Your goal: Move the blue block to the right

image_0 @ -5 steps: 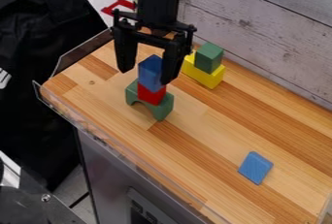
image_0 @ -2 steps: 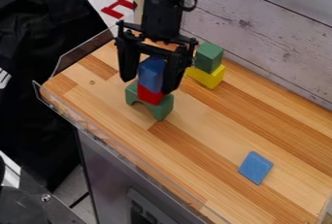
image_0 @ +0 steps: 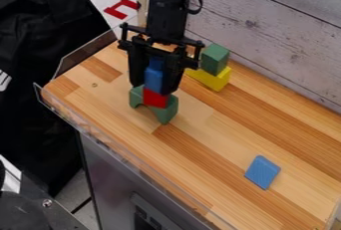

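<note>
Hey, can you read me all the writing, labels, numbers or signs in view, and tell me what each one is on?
No text is readable.
White marking on the black fabric: cut off at the edge, unreadable.
Dark panel, lower front: marks too small to read.
Stacked blue block, loose blue block: no writing seen.

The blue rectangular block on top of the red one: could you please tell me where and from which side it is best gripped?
I would come from above and pinch the blue rectangular block by two opposite side faces, clear of the red block beneath. Its flat sides stand upright, and being stacked, it could topple if pushed sideways.
</note>
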You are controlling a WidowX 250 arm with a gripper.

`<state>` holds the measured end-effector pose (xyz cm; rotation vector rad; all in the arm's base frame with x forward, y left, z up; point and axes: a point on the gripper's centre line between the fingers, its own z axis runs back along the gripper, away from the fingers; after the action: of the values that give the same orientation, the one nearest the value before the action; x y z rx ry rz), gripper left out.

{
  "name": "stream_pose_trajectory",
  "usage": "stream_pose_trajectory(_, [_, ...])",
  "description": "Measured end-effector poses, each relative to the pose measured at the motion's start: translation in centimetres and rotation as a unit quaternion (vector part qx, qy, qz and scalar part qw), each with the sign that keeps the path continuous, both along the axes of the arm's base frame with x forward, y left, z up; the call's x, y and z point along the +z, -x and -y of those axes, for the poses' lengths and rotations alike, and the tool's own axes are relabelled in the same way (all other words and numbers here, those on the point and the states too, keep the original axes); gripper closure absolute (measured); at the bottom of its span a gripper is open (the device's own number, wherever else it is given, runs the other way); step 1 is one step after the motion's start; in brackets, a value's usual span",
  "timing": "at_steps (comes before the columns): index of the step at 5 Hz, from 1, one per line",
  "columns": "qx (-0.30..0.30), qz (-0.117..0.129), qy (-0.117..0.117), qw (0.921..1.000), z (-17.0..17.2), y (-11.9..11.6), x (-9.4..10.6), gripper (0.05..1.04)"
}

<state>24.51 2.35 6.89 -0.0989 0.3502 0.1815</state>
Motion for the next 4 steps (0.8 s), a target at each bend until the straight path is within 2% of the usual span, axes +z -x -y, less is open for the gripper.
stream_pose_trajectory(2, [0.020,-0.009,-0.012,0.9997,-0.4,0.2,0.1,0.499])
stream_pose_trajectory(3, [0.036,0.046,-0.029,0.9979,-0.6,-0.8,3.0,0.499])
stream_pose_trajectory(4, [0.029,0.111,-0.052,0.9920,-0.9,-2.6,6.8,0.499])
